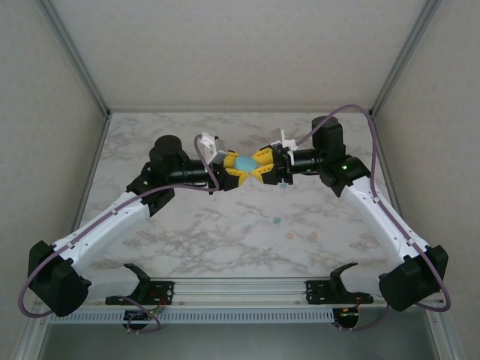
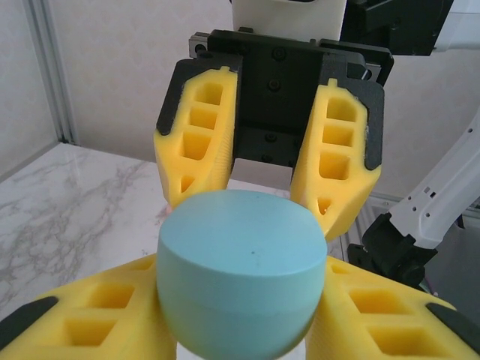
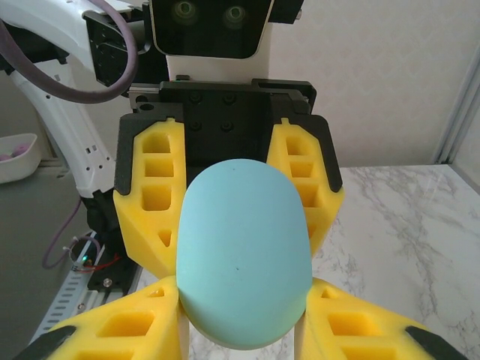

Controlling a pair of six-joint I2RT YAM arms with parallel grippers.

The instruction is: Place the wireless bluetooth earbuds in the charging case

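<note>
**Both hands on the teal case, earbuds loose on the surface**

We found the left hand (image 1: 237,168) and the right hand (image 1: 256,165) meeting tip to tip over the far middle of the marble surface (image 1: 225,247). Between them sat the teal case (image 1: 245,162), its lid shut and the seam plain in the left wrist view. Each hand pinched the case. The left hand's yellow fingers (image 2: 97,315) pressed its two flanks, and the right hand's pair closed on it from the opposite end.

The earbuds lay loose on the surface, nearer the arm bases, right of centre and well apart from the case. We noted a teal earbud (image 1: 277,221) and, just below it, two pink earbuds (image 1: 289,235) near each other. A pale speck (image 1: 283,187) lay just below the right hand, too small to name.
</note>
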